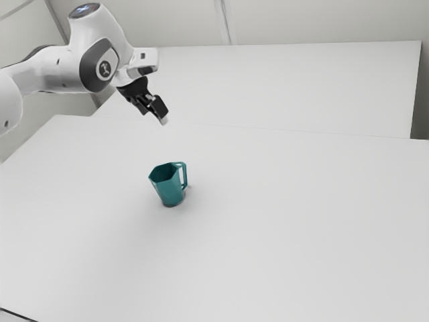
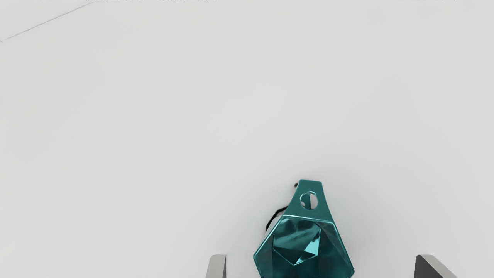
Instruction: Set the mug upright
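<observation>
Teal mug (image 1: 171, 192) upright on white table (image 1: 281, 221), handle (image 1: 185, 176) toward the exterior view's right, black claw (image 1: 163, 119) above

Mug (image 1: 171, 191) sits on table (image 1: 288, 235), handle (image 1: 184, 176) toward the exterior view's right. Gripper (image 1: 163, 121) hangs above table, apart from mug, which lines up between fingers (image 2: 217, 267) in wrist view

Room pale, softly lit.
White table (image 1: 301, 235); second white surface (image 1: 288, 84) behind it; grey wall (image 1: 322, 20) beyond, with upright strip (image 1: 225, 20).
</observation>
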